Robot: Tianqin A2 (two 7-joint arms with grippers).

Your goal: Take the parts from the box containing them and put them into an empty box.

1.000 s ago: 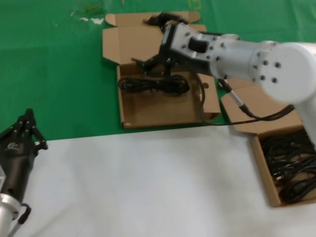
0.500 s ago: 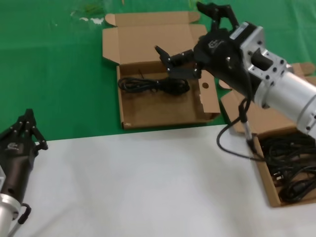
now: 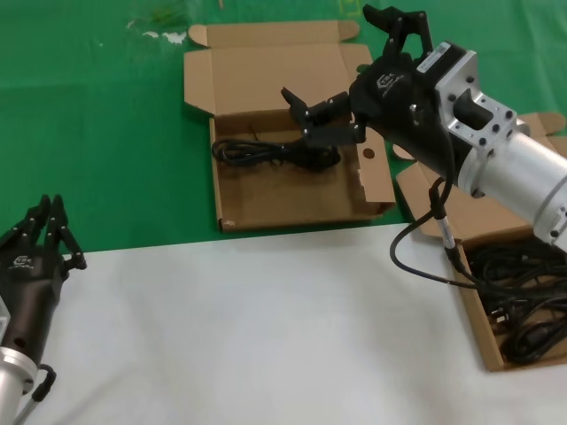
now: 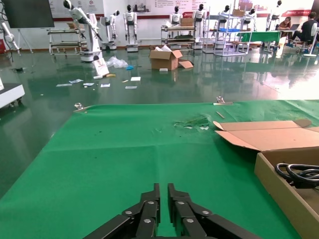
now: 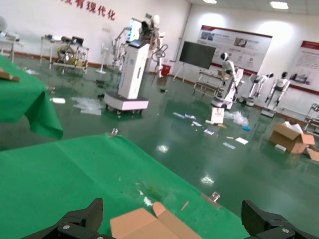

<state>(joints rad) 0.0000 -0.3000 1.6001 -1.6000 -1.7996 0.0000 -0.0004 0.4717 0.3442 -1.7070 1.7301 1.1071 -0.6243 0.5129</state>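
Note:
The holed cardboard box (image 3: 232, 190) lies open at the middle, one round hole (image 3: 368, 152) in its side flap. One black cable bundle (image 3: 275, 152) lies inside it at the far end. My right gripper (image 3: 345, 64) hangs above this box's far right corner, open and empty. The box of parts (image 3: 485, 341) sits at the right, full of tangled black cables (image 3: 523, 301), partly hidden by my right arm. My left gripper (image 3: 49, 226) is parked at the near left, shut and empty. The left wrist view shows the holed box (image 4: 274, 174) and its cable (image 4: 299, 174).
Green cloth (image 3: 97, 133) covers the far table; a white sheet (image 3: 248, 328) covers the near part. The holed box's lid (image 3: 266, 62) lies open toward the far side; it also shows in the right wrist view (image 5: 144, 224). A cable from my right arm (image 3: 416, 257) hangs over the sheet.
My right gripper has lifted off the cable bundle in the holed box and swung up and right, open and empty. The bundle stays in the box. The left arm has barely moved.

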